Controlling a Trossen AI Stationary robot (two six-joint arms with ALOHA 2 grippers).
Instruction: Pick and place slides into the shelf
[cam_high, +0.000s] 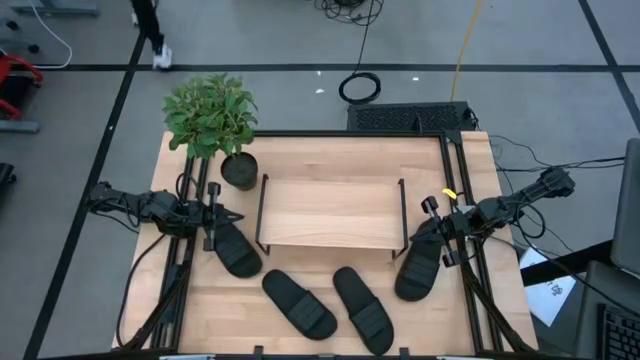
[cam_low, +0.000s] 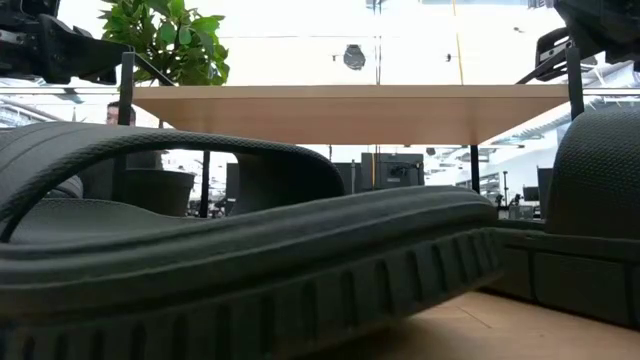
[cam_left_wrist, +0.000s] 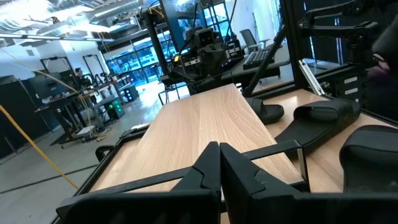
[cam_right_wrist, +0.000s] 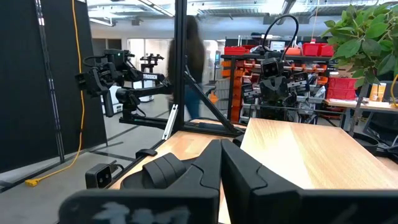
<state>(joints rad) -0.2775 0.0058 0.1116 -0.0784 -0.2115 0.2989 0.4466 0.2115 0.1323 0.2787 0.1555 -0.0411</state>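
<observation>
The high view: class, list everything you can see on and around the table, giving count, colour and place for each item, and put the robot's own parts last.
slides: four, black; two loose near the table's front edge, one under each gripper beside the shelf's ends.
shelf: one, light wood top with black wire sides; table centre.
plant: one, green, in a black pot; back left corner.
table: one, light wood.
cable coil: one, black; floor behind the table.
left gripper: black, shut, left of the shelf.
right gripper: black, shut, right of the shelf.

We can't read any text, label, brand or number anywhere: not on table, shelf, sandals, arms or background gear.
</observation>
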